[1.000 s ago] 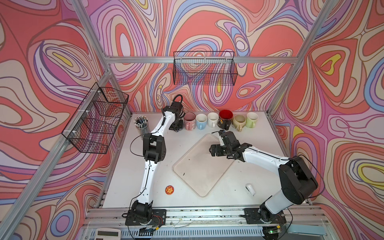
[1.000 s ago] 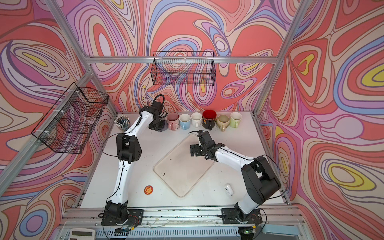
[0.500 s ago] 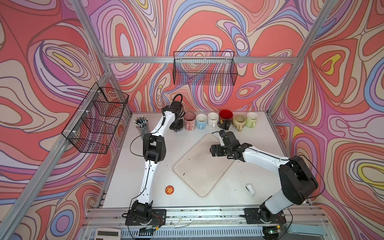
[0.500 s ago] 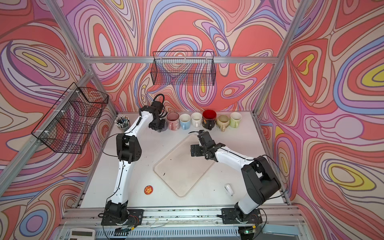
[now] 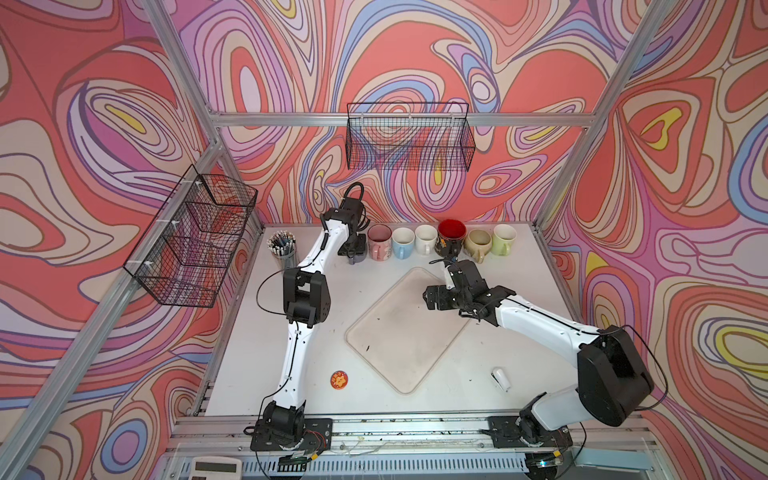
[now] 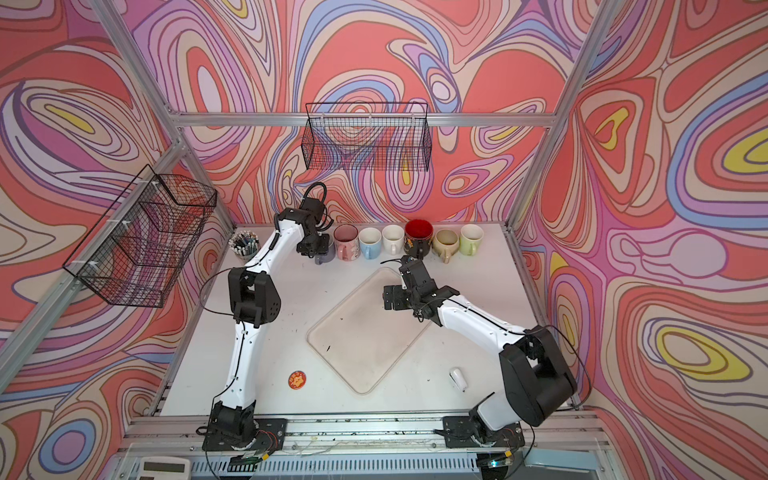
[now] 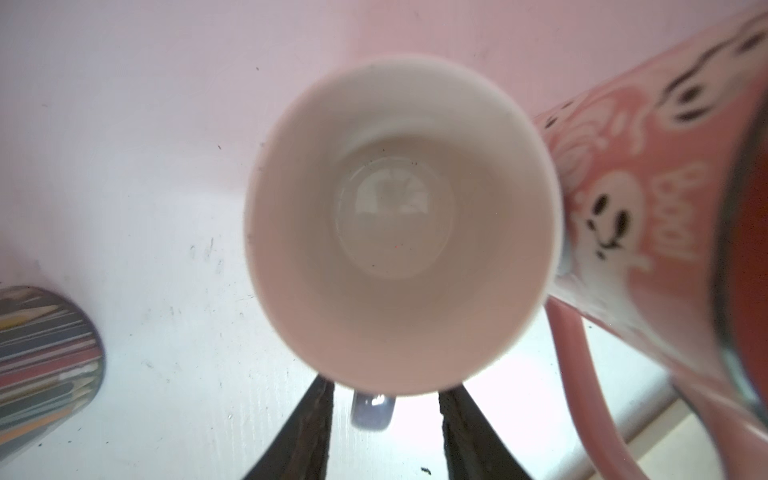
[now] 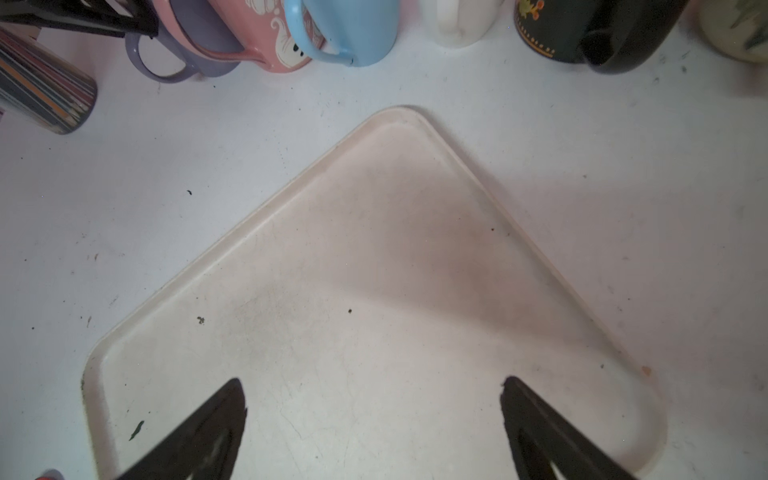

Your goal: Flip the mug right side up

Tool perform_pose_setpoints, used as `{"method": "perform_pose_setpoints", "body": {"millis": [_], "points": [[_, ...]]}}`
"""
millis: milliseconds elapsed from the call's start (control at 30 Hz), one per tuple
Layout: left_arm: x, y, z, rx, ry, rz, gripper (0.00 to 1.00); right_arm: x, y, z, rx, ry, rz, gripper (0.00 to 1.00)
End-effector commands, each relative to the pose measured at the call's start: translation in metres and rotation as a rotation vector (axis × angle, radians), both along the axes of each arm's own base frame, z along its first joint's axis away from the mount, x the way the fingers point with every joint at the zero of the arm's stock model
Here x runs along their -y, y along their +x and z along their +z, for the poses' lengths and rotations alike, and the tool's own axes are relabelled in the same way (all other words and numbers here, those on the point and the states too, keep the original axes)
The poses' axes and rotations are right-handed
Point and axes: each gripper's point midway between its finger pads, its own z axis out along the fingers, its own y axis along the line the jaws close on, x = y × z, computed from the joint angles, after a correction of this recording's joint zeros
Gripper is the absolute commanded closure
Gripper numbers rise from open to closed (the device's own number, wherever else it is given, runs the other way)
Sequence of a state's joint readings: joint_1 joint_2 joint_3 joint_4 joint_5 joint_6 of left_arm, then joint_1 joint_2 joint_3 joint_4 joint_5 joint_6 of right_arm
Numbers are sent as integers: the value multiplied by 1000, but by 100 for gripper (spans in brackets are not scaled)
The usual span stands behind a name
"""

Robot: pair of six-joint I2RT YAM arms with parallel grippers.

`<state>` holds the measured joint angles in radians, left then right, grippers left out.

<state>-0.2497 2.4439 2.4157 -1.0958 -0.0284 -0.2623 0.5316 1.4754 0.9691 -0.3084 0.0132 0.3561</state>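
Swirled pink, red and lilac walls [image 5: 415, 50] are enclosing a white table [image 5: 249, 357]. In both top views a row of 6 mugs [image 5: 426, 241] is standing upright along the back edge. The lilac mug [image 5: 357, 260] is sitting just left of that row, beside the pink mug [image 5: 379, 246]. The left gripper [image 5: 352, 250] is hanging directly over it, and from up here I cannot tell how its jaws are standing. A pen cup [image 5: 283, 246] is standing further left. The right gripper [image 5: 430, 297] is hovering over the far corner of the beige tray [image 5: 399, 332].

In the left wrist view, the lilac mug [image 7: 401, 224] is showing its open mouth and pale inside to the camera, so it is resting right side up on the table. Its handle [image 7: 372, 411] is lying between the 2 black fingers [image 7: 307, 432] of the left gripper [image 7: 386, 386]. They are standing apart, with a gap on each side of the handle, gripping nothing.

In the right wrist view, the right gripper [image 8: 372, 386] is holding its fingers spread wide above the tray [image 8: 374, 249], empty. The lilac mug [image 8: 199, 37] is turning its handle toward the tray, next to the pink mug and the blue mug [image 8: 353, 33].
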Motion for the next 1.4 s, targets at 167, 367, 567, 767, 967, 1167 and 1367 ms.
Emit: {"method": "perform_pose_setpoints", "body": {"millis": [167,367,567,767,967,1167,1367], "points": [[3,-29,100,209,-73,7,47,22,-6,50,143,16,-74,2],[2,-73,130,308,-141,9,29,41,-23,52,171,-12,-103,2],[-14,-129,123,367,-181,61,18,76,-31,49,204,-73,-253,2],[-58,-183,115,465,-107,194,12,107,-36,59,369,-56,-394,2],[-96,-208,103,565,21,291,10,133,-30,48,501,-159,-489,2],[-116,-194,89,698,132,297,0,154,-7,36,547,-402,-606,2],[-144,-180,55,591,141,347,0,148,23,46,675,-483,-577,2]]}}
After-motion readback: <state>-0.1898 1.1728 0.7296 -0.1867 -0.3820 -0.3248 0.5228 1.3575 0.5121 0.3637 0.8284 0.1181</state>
